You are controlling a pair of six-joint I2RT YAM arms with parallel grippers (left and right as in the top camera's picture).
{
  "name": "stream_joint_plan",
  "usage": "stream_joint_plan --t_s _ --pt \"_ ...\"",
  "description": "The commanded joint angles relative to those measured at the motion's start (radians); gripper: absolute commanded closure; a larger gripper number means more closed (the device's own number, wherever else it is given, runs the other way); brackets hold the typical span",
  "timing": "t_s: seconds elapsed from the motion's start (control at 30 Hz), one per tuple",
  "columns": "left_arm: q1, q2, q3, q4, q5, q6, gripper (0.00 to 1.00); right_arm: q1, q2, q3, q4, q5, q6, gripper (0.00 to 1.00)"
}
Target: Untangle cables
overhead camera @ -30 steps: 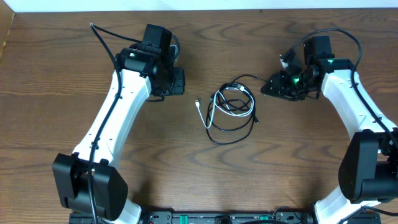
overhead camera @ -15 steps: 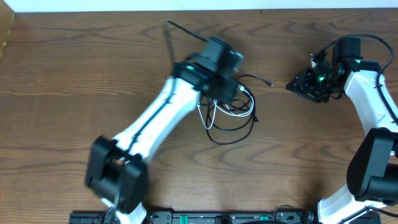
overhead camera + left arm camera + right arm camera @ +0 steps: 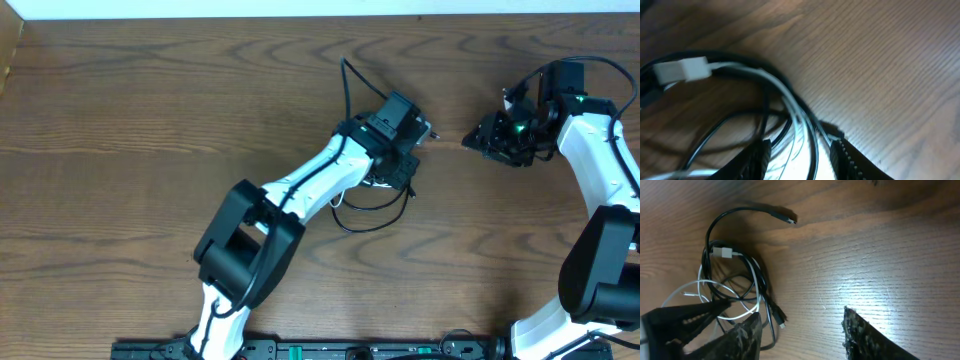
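— Black jaws: how do they stand?
— My left gripper (image 3: 802,160) hangs parted astride the thin black cord (image 3: 763,107) and thin white cord (image 3: 682,70), which lie coiled directly beneath. My right gripper (image 3: 805,337) gapes empty, well aside.
— Room?
— Bare brown wooden table (image 3: 150,120) all round. The black plug end (image 3: 789,219) points toward my right gripper.

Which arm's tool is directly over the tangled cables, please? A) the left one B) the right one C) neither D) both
A: the left tool sits right over the cables, while the right tool hangs over bare table, apart from them.
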Motion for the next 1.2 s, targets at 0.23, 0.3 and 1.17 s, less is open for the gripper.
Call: stream_joint_plan --t_s 0.23,0.3,1.17 --pt "-0.015 0.088 0.01 0.039 -0.085 0.013 0.56 0.003 -0.014 0.0 -0.02 -0.003 -0.045 0.5" --pt "-0.015 0.089 0.01 0.04 -0.111 0.012 0.56 0.003 -0.014 0.0 -0.02 -0.003 -0.045 0.5" --pt "-0.011 -0.014 0.055 -0.119 -0.15 -0.125 0.93 0.048 -0.014 0.0 -0.026 -0.036 -0.09 0.48"
